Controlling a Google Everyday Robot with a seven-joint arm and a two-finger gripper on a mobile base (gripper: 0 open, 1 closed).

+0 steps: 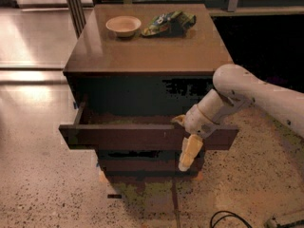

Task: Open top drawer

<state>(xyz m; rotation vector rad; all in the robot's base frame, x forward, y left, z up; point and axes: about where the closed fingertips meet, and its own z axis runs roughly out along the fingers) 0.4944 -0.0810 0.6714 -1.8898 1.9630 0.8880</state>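
- The top drawer (123, 137) is pulled partway out of the brown cabinet (142, 56), and its long front sticks out over the two drawers below.
- The gripper (184, 144) is at the right part of that front, open astride it: one finger (190, 151) hangs in front, the other hooks behind the top edge.
- A small bowl (123, 25) and a green bag (168, 23) sit on top, at the back.

Tool (184, 137) astride top drawer (118, 137) — left free

Speckled floor (38, 194) in front; smooth, shiny flooring (33, 37) behind at left.
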